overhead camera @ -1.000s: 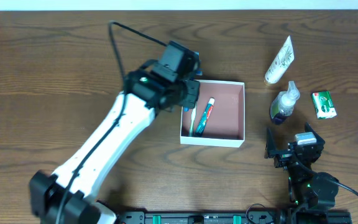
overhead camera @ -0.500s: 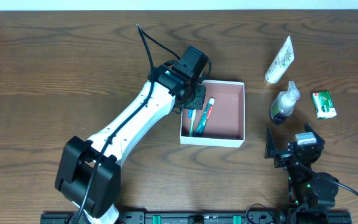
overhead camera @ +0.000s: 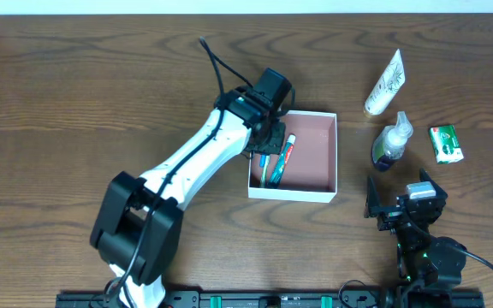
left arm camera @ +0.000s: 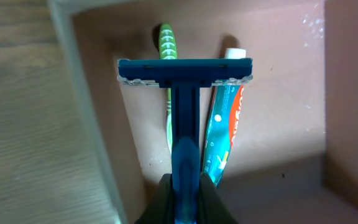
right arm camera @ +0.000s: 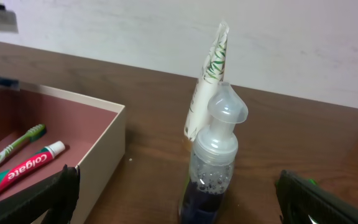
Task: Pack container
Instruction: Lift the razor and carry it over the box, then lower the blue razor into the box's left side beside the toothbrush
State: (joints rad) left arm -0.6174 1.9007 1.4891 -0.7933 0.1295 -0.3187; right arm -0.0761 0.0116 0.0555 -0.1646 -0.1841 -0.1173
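Two fingers of the left end effector (left arm camera: pixel 184 190) pinched a blue razor (left arm camera: pixel 184 78) by its handle, head pointing away from the wrist, over the left part of the container (overhead camera: pixel 335 158). Beneath the razor, a green toothbrush (left arm camera: pixel 166 43) and a toothpaste tube (left arm camera: pixel 225 118) lay side by side on the pink-brown floor, close along the left wall. The container sat near the middle of the wooden counter (overhead camera: pixel 75 85), with the left arm reaching to it from the front left. To its right and apart from it stood a pump bottle (overhead camera: pixel 392 141) of dark liquid. A white tube (overhead camera: pixel 386 81) stood just behind the bottle, and a small green packet (overhead camera: pixel 445 143) lay further right. Near the front edge, the right end effector (overhead camera: pixel 398 201) faced the bottle, its fingers spread wide and holding nothing.
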